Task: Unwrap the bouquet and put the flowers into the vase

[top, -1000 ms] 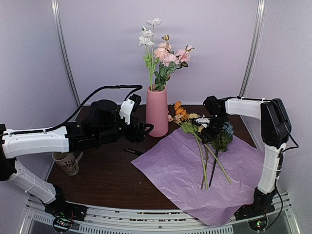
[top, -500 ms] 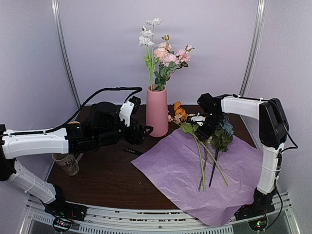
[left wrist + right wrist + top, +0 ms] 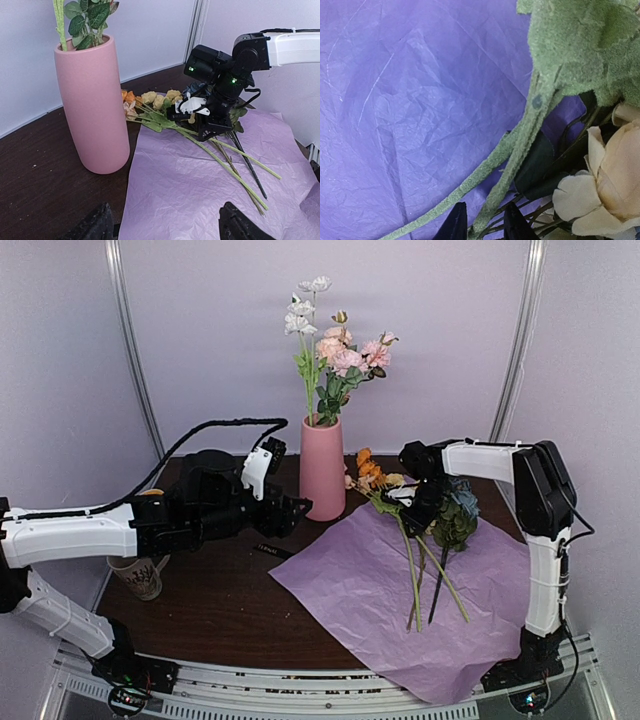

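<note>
Matte pink vase (image 3: 322,468) upright at the back of the worktop (image 3: 220,600), pink and white blooms in it; loose flowers (image 3: 415,540) lie on the lilac tissue sheet (image 3: 350,590)
One vase, one sheet, one mug (image 3: 140,575) (top view only), at least three loose stems. My left end effector (image 3: 165,227) gapes, empty, near the vase. Only the right wrist view shows my right end effector (image 3: 482,222) straddling a fuzzy green stem (image 3: 520,145); pinched or not, cannot tell

It was a robot test booth in a lab, not a home. A dark wooden table (image 3: 220,610) stood boxed in by plain pale wall panels (image 3: 430,340) behind it and at both sides, joined by metal uprights (image 3: 133,360). Along the table's near edge ran an aluminium rail (image 3: 300,692), where two white-and-black arms (image 3: 70,533) were bolted.
</note>
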{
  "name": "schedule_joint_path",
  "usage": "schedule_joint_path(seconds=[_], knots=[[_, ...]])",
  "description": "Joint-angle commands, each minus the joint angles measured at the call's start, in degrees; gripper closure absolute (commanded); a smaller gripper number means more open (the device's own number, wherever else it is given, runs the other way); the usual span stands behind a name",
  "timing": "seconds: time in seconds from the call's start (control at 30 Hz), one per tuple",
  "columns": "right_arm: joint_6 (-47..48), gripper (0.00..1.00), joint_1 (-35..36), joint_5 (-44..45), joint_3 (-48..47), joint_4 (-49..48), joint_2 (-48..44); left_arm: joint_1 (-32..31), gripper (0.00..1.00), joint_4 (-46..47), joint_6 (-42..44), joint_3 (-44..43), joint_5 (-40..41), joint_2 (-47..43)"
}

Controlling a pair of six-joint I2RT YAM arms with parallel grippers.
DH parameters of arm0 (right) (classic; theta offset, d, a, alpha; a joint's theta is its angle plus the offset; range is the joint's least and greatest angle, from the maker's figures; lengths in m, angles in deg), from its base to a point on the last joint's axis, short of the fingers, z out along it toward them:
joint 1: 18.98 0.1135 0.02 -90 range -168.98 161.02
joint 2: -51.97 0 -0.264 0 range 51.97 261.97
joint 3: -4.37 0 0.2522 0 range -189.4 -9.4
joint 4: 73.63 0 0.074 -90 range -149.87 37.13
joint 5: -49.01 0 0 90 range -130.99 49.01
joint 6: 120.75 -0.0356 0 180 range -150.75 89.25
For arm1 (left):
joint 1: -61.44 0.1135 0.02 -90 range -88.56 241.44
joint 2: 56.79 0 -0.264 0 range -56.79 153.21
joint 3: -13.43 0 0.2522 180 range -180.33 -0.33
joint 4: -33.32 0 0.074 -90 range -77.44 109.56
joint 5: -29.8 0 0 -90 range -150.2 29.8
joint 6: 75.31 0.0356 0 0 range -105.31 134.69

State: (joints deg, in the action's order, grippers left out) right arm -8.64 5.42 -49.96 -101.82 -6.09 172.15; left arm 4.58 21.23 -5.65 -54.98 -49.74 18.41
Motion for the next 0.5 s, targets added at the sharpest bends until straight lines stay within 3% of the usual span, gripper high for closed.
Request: schedule_joint_path(seconds=[0.0, 0.13, 0.47], knots=[[-0.76, 0.81, 0.38, -0.17, -1.27, 1.12, 0.67, -0.36, 0.26, 2.72, -0.84, 1.04, 0.50, -1.23], [-2.10, 1.00, 0.30, 0.09, -1.70, 1.71, -0.05, -0.41, 0.26, 2.69, -0.89, 1.21, 0.61, -1.37], [-7.48, 1.00, -3.89, -4.20, 2.82, 1.55, -19.57, -0.42, 0.26, 3.40, -0.42, 1.44, 1.25, -1.51]])
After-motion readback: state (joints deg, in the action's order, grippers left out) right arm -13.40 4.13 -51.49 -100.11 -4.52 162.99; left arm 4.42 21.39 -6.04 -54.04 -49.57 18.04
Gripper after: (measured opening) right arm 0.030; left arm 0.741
